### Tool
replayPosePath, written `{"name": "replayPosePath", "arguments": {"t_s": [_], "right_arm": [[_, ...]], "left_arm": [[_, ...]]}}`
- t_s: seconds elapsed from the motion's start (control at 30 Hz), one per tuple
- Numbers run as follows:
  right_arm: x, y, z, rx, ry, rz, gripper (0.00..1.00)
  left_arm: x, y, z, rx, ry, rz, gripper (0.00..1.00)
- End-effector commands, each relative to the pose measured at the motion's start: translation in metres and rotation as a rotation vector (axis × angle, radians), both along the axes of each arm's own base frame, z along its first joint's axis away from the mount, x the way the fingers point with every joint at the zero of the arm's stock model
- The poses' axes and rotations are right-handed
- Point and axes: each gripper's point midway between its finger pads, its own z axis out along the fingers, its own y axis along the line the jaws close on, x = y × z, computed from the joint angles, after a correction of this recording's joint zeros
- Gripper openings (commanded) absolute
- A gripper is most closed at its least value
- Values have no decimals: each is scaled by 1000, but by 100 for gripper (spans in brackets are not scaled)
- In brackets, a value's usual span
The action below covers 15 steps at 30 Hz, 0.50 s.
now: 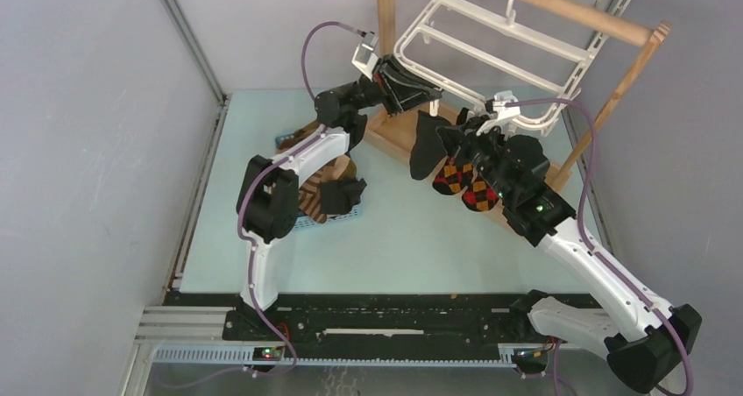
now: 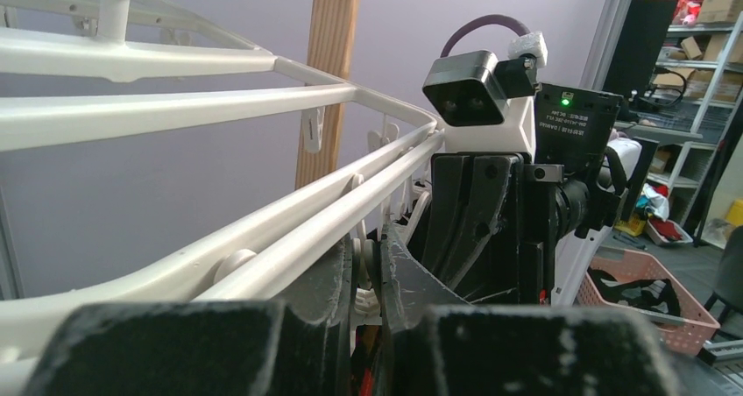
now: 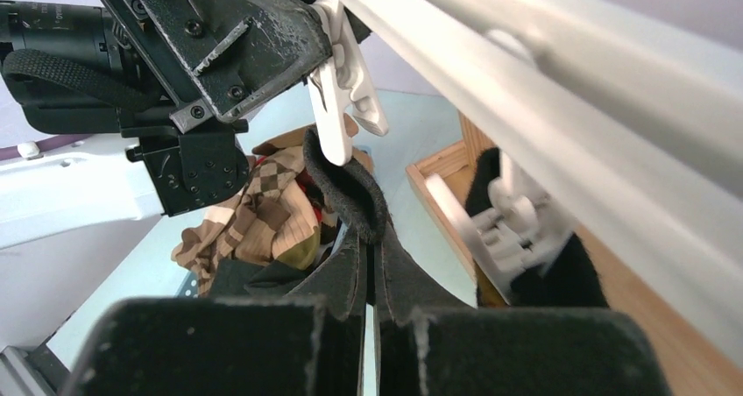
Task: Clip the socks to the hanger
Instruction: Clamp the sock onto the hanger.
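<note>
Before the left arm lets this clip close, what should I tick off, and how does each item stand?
1. Left gripper pinching the white clip: ok, shut on its upper end.
2. Right gripper holding the black sock: ok, shut on the cuff.
3. Cuff raised to the clip: ok, its edge meets the clip's lower tip.
4. Cuff actually between the clip's two halves: cannot tell.
5. Neighbouring clip out of the way: ok, it holds an argyle sock off to the side.
6. Hanger hooked over the wooden rail: ok.
</note>
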Motion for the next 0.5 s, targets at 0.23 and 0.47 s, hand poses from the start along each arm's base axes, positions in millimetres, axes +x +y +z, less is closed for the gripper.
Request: {"name": "replayPosePath", "arguments": {"t_s": [0.23, 0.47], "right_arm": [[-15, -30, 41, 82, -169, -51, 3], [-11, -28, 38, 108, -159, -64, 3]], "left_arm": [[-42, 8, 11, 61, -140, -80, 0], [-42, 2, 5, 69, -121, -97, 0]]}}
